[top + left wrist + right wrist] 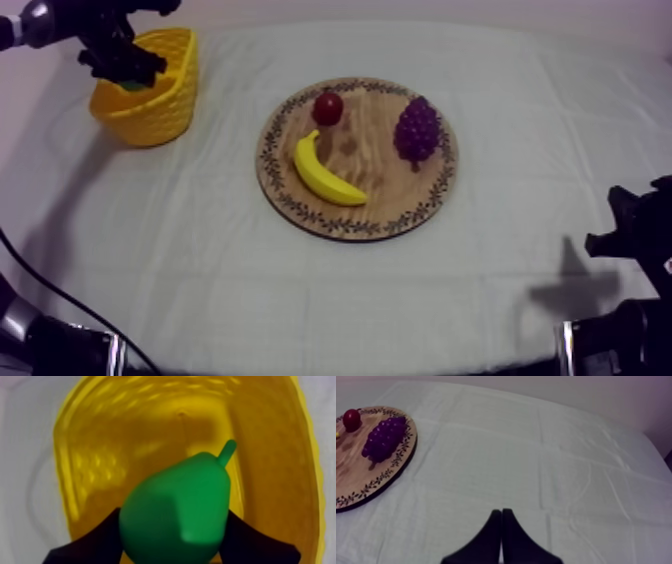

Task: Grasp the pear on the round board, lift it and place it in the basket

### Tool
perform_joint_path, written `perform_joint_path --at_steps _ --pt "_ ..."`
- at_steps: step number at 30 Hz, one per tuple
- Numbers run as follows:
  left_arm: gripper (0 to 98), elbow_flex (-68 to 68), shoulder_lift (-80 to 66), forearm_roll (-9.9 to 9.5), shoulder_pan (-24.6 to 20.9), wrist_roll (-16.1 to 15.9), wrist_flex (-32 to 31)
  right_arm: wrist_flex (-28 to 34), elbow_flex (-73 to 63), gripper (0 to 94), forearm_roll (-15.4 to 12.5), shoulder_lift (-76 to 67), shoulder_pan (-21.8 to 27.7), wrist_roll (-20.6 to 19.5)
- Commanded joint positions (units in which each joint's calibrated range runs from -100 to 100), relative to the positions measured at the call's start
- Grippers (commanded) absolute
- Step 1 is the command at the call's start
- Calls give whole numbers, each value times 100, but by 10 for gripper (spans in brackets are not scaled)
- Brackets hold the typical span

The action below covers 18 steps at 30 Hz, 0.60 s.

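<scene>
Clamped on the pear (175, 511) with the left gripper (128, 68), right over the mouth of the yellow basket (160, 110) at the far left corner of the table (200, 270). Black fingers (92, 541) parted about as wide as the fruit's belly, one pressed against each flank, nothing else between them. Pear green, stem pointing away from the wrist toward the basket's woven inside (from above, just a sliver of green under the gripper at rim level; whether a little above the rim or a little inside it, hard to tell). Off the round wooden board (370, 165) altogether, and gripped rather than lying loose in the basket. On the board, near the middle of the table: banana (325, 175) toward the board's near left side, small red fruit (328, 107) close to its far rim, bunch of grapes (417, 128) at its far right side, all three apart from one another. Right gripper (501, 513) low by the table's near right edge, well apart from the board, fingers pressed together into a narrow wedge with nothing in them, over bare cloth, with the grapes and the small red fruit on the board some way off to one side.
</scene>
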Motion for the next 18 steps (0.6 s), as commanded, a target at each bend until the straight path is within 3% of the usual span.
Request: perform_joint_path --at_steps 1,10,14,18 --pt "580 -26 137 53 -8 7 -67 2 4 3 0 -2 -1 0" --pt "765 -70 298 443 -110 -438 -374 2 4 3 0 -2 -1 -4" --pt "742 -51 230 487 -117 -490 -487 2 4 3 0 -2 -1 -4" --pt "593 53 46 537 -111 -450 -601 2 4 3 0 -2 -1 -1"
